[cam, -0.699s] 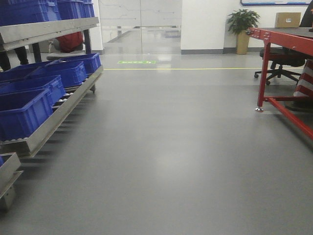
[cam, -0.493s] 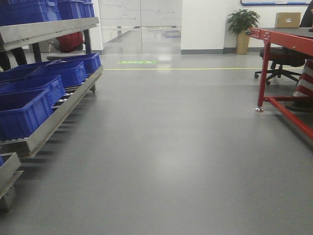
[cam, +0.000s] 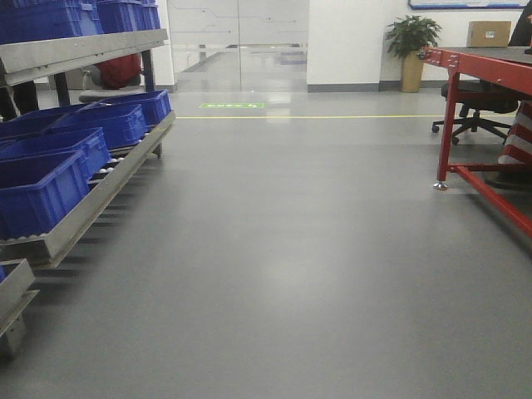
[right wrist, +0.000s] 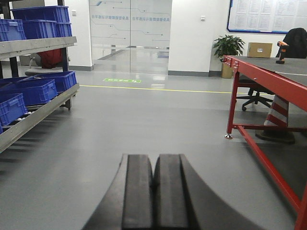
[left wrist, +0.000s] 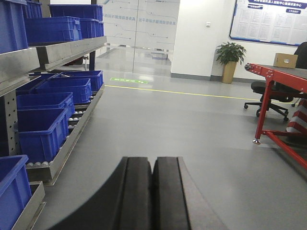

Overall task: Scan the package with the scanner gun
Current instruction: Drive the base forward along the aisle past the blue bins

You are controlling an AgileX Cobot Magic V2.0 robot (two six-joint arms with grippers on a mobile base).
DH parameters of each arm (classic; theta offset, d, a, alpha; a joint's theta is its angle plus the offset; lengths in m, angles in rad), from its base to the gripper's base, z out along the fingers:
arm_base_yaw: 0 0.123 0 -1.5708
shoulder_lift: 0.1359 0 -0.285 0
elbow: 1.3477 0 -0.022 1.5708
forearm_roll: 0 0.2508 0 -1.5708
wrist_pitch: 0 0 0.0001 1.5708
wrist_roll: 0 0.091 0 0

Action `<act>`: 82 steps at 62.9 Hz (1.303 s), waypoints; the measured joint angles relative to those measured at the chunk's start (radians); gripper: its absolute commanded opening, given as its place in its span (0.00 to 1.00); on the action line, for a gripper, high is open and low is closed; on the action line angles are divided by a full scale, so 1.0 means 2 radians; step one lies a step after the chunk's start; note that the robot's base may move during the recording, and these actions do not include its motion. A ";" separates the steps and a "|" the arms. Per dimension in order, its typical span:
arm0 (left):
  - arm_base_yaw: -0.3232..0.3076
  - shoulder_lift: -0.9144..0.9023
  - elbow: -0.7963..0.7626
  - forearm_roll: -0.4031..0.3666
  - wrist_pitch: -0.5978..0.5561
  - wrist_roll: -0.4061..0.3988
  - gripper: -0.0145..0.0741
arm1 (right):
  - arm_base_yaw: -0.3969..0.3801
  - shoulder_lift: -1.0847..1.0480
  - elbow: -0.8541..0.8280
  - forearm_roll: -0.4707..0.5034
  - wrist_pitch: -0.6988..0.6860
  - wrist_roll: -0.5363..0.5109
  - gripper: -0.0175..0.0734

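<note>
A brown cardboard package (cam: 489, 33) stands far off on the red table (cam: 482, 62) at the right. It also shows in the left wrist view (left wrist: 285, 60) and the right wrist view (right wrist: 259, 49). An orange and black hand-held device (right wrist: 282, 51), which may be the scanner gun, stands on the same table to the right of the package. My left gripper (left wrist: 152, 160) is shut and empty, held above the grey floor. My right gripper (right wrist: 154, 158) is shut and empty, also above the floor. Both are far from the table.
A metal roller rack (cam: 100, 191) with several blue bins (cam: 50, 179) runs along the left. A black office chair (cam: 478, 104) and a striped cone base (cam: 519, 145) stand under the red table. A potted plant (cam: 413, 46) stands by the back wall, next to glass doors (cam: 239, 41).
The dark legs of a person behind the rack at far left have shifted slightly left, still in sight. Nothing else has moved.
</note>
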 measured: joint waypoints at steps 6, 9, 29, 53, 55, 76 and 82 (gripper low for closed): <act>0.000 0.000 0.000 0.000 0.000 0.000 0.04 | 0.000 0.000 0.000 0.000 0.000 0.000 0.01; 0.000 0.000 0.000 0.000 0.000 0.000 0.04 | 0.000 0.000 0.000 0.000 0.000 0.000 0.01; 0.000 0.000 0.000 0.000 0.000 0.000 0.04 | -0.002 0.000 0.000 0.000 -0.001 0.000 0.01; 0.000 0.000 0.000 0.000 0.000 0.000 0.04 | -0.003 0.000 0.000 0.000 -0.001 0.000 0.01; 0.000 0.000 0.000 0.000 0.000 0.000 0.04 | -0.003 0.000 0.000 0.000 -0.001 0.000 0.01; 0.000 0.000 0.000 0.000 0.000 0.000 0.04 | -0.003 0.000 0.000 0.000 -0.001 0.000 0.01; 0.000 0.000 0.000 0.000 0.000 0.000 0.04 | -0.003 0.000 0.000 0.000 -0.001 0.000 0.01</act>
